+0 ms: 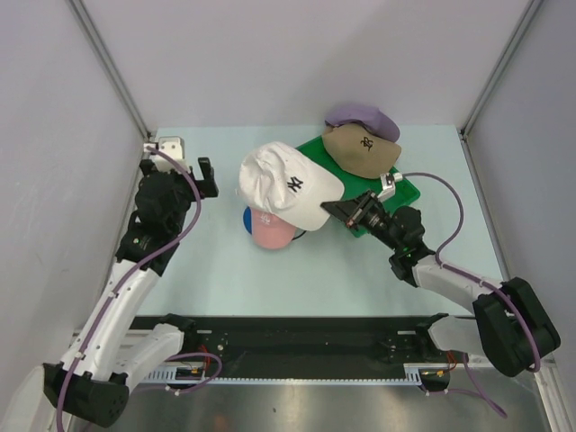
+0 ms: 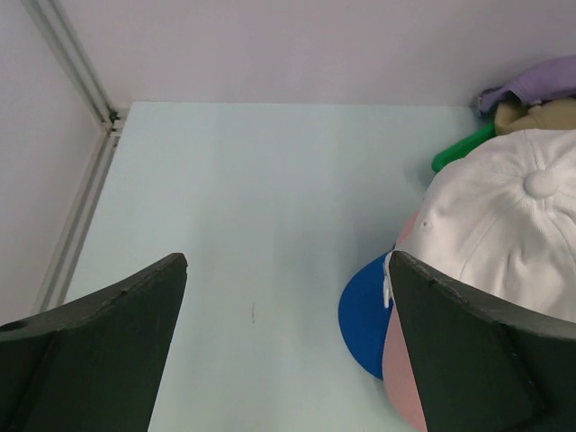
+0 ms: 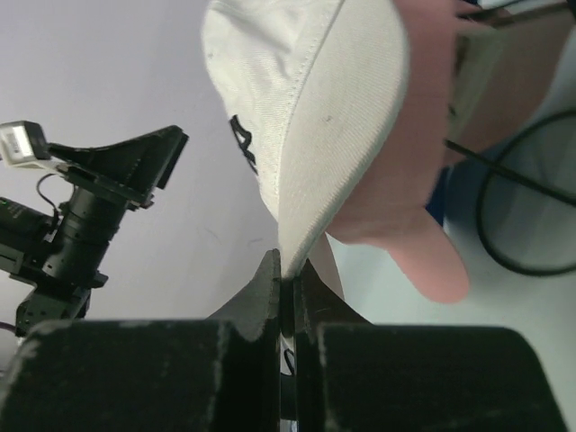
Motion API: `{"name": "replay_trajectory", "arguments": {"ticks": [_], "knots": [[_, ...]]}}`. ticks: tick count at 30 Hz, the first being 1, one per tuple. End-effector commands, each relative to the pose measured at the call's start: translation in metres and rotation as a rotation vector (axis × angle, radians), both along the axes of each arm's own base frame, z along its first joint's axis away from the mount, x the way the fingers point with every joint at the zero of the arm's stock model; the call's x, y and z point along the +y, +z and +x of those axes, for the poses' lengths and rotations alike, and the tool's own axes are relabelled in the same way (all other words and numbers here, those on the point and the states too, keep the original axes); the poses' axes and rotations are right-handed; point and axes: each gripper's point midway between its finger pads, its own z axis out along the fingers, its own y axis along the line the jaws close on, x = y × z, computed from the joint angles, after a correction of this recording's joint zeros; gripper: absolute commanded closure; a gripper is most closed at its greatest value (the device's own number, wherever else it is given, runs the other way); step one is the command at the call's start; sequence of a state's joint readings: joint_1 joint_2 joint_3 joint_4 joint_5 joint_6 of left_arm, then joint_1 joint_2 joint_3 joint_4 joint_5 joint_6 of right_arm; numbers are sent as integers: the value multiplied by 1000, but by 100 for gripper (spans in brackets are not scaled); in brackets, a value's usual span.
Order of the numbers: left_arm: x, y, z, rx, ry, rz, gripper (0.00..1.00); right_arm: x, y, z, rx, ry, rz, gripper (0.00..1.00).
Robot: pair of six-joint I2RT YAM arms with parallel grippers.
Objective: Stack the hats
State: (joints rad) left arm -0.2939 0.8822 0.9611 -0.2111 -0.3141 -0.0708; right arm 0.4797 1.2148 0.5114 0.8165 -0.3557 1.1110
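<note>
Right fingers [image 3: 270,292] clench the brim of the white cap [image 1: 288,184], holding it over the pink cap [image 1: 273,236] and blue cap [image 1: 247,219] just left of the tray [image 1: 407,193], where the tan cap [image 1: 360,148] and lavender cap [image 1: 360,115] wait. Left fingers [image 2: 108,342] hang released, farther left. Next, likely: lower it squarely, then let go.

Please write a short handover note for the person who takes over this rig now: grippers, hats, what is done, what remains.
Left gripper: open, holds nothing, above the table.
Right gripper: shut on the white cap brim.
White cap is over pink cap and blue cap; tan cap and lavender cap at green tray.
Done: three caps gathered.
To do: release white, add tan and lavender.
</note>
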Motion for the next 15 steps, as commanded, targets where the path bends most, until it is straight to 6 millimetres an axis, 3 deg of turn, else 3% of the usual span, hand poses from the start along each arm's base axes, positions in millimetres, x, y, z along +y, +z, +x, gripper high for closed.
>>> {"name": "replay_trajectory", "arguments": {"ticks": [1,7,10,11,13,14,15], "knots": [[-25,6,11,-4,-118,-35,0,-9,-20,3,44,-51,62,100],[-48,12,27,35,-180,-45,0,-16,-47,11,87,-97,39,100],[-71,14,35,54,-212,-7,0,-25,-61,17,119,-135,38,100],[-77,25,38,38,-218,-4,0,-28,-69,20,141,-151,32,100],[-90,19,49,67,-234,21,0,-35,-81,22,166,-186,36,100],[-99,31,51,49,-258,14,0,-36,-92,23,189,-197,29,100],[-107,22,60,76,-271,23,0,-37,-91,25,181,-204,48,100]]}}
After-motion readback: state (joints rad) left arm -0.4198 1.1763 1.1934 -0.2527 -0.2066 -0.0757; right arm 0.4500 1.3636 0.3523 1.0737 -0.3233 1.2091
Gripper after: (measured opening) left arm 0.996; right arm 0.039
